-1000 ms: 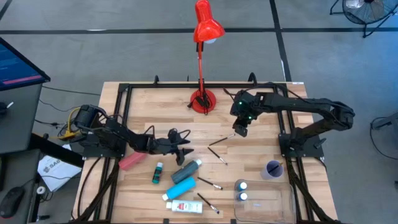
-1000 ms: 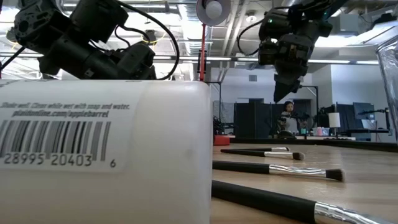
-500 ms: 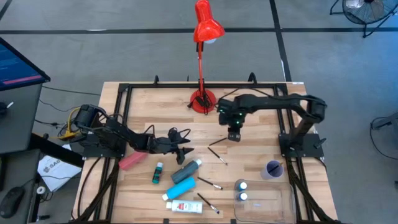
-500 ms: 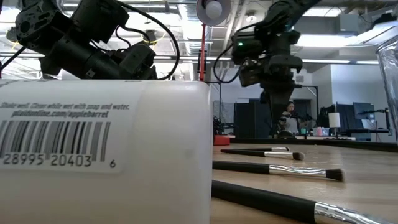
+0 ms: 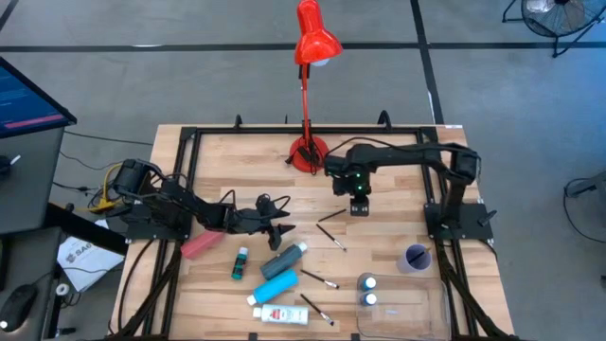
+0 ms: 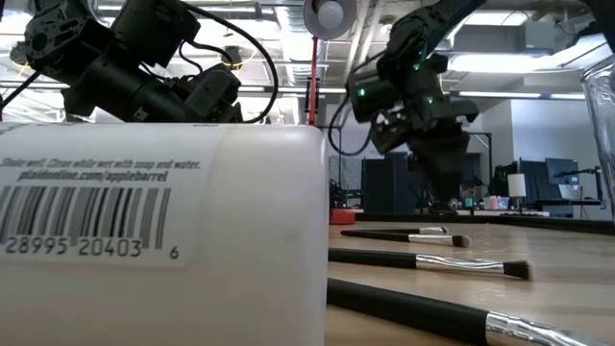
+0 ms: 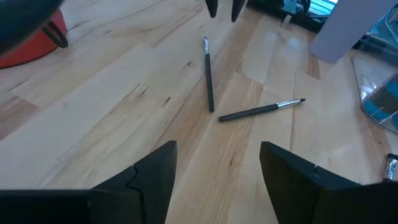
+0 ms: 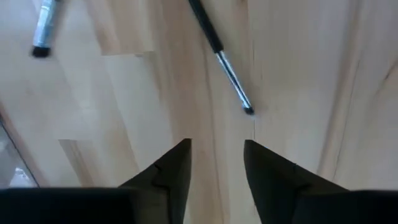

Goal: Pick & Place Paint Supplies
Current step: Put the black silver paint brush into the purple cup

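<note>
The right tool (image 5: 359, 208), fingers parted and empty, is hovering over the counter (image 5: 398, 232) with a thin paintbrush (image 5: 330, 214) lying just to its left, long axis seemingly slanting near-left, nearer this arm than the idle, open left tool (image 5: 281, 230).

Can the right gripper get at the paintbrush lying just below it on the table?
Probably yes. The right gripper hangs open close to the paintbrush, with only bare wood around the brush tip and nothing in between.
</note>
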